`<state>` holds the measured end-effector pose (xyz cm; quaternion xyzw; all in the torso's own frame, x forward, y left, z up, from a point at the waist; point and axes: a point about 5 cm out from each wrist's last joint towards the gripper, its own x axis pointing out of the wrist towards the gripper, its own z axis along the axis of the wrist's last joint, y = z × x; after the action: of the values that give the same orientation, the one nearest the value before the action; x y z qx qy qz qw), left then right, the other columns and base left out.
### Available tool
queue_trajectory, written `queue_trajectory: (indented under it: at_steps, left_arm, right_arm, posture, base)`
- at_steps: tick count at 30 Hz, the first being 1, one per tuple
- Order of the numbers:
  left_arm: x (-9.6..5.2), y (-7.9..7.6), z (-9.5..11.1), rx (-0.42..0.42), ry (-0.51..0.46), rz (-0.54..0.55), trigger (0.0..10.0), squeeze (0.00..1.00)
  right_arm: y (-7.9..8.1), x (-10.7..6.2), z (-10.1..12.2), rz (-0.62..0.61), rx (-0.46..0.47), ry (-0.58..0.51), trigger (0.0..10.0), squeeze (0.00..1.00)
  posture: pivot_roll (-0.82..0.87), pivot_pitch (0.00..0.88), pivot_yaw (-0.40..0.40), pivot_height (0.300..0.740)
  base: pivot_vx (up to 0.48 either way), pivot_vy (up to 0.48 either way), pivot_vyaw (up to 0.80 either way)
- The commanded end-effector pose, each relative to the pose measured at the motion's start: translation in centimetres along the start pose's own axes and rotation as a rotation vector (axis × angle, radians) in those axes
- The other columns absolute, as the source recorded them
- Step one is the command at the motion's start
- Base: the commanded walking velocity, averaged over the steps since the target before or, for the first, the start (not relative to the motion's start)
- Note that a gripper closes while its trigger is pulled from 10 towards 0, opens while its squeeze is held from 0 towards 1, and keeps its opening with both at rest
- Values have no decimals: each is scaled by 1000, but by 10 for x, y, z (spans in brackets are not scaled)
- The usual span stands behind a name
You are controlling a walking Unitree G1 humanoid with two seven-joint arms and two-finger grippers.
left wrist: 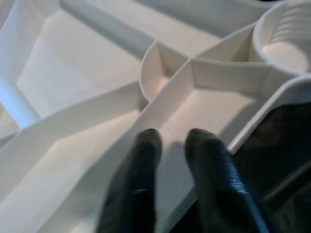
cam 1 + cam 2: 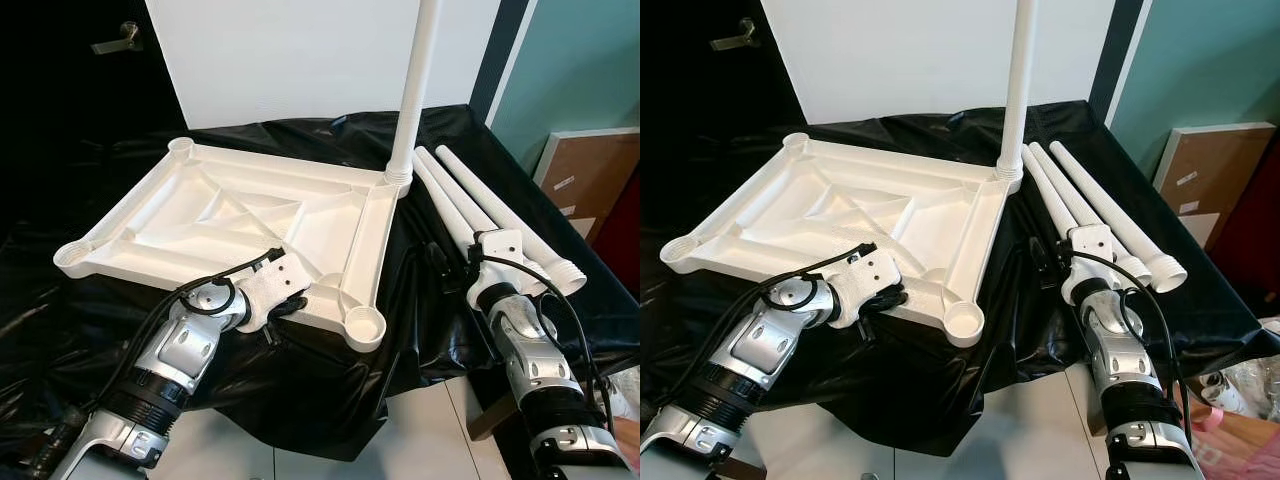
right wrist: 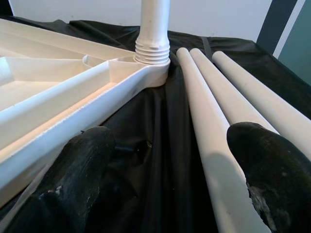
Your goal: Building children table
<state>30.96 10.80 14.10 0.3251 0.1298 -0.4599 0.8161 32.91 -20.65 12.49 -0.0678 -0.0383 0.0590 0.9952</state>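
**A:** From the head camera, the upturned tabletop (image 2: 240, 225) lies underside up on the black cloth (image 2: 330, 400), with one screwed-in leg (image 2: 415, 90) standing at its far corner, about one o'clock. Three loose legs (image 2: 480, 215) lie side by side at three o'clock.

**B:** And the left gripper (image 2: 283, 308)?

**A:** Down at the near edge, seven o'clock. In the left wrist view its fingers (image 1: 141, 170) sit a little apart over the tabletop, just inside its rim; pinching nothing, I think, though the blur leaves me unsure. An empty socket (image 1: 284, 43) waits at one o'clock there.

**B:** The right one?

**A:** The right gripper (image 3: 170, 170) is spread wide, holding nothing, with the nearest loose leg running between its fingers.

**B:** What worries you?

**A:** The legs are smooth and round. A closing finger could nudge one sideways and set all three rolling toward the cloth's edge. And if the left arm tugs that rim, the tabletop could slide on the slick cloth and rock the standing leg.
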Motion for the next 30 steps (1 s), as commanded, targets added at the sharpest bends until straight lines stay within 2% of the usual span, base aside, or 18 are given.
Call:
queue_trajectory:
  at_steps: [1,3,6,11,12,14,15,21,23,24,25,30]
  left_arm:
    - [0,-5,5,18,-34,-55,10000,1000]
    - [0,-5,5,18,-34,-55,10000,1000]
    - [-4,-5,22,-14,-156,-106,10000,1000]
    - [-11,-7,29,-20,-225,-137,10000,1000]
    - [-14,-10,27,-14,-226,-159,10000,145]
    - [-16,-11,25,-11,-225,-174,10000,145]
    - [-17,-15,22,-13,-213,-199,10000,0]
    - [-14,-19,10,-7,-135,-193,10000,0]
    - [-7,-16,-2,20,-46,-135,10000,0]
    - [-7,-16,-2,20,-46,-135,10000,0]
    - [-1,-13,-7,19,-3,-90,10000,0]
    - [4,-10,-13,-22,33,-58,10000,0]
  right_arm:
    - [0,0,0,2,6,1,10000,0]
    - [0,0,0,2,6,1,10000,0]
    - [-1,-3,-1,-6,5,4,10000,0]
    - [-2,-4,-1,-10,6,5,10000,0]
    - [-2,-4,-1,-11,6,5,10000,0]
    - [-2,-4,-1,-11,6,6,10000,0]
    - [-2,-4,-1,-10,5,6,10000,0]
    - [0,-1,1,-3,5,4,10000,0]
    - [3,1,1,4,9,1,10000,0]
    - [3,1,1,4,9,1,10000,0]
    - [4,1,2,8,10,0,10000,0]
    - [5,1,2,9,12,-1,10000,0]
  posture:
    - [-42,60,8,740]
    - [-42,60,8,740]
    - [-48,70,5,740]
    - [-49,74,2,740]
    - [-48,75,-1,740]
    - [-48,75,-1,740]
    - [-45,76,-5,740]
    - [-40,75,-5,740]
    - [-31,73,-8,740]
    - [-31,73,-8,740]
    - [-30,74,-6,740]
    - [-33,73,-1,740]
  base:
    - [0,0,0]
    - [0,0,0]
    - [0,0,0]
    - [0,0,0]
    - [0,0,0]
    - [0,0,0]
    - [0,0,0]
    - [0,0,0]
    - [0,0,0]
    - [0,0,0]
    - [0,0,0]
    - [0,0,0]
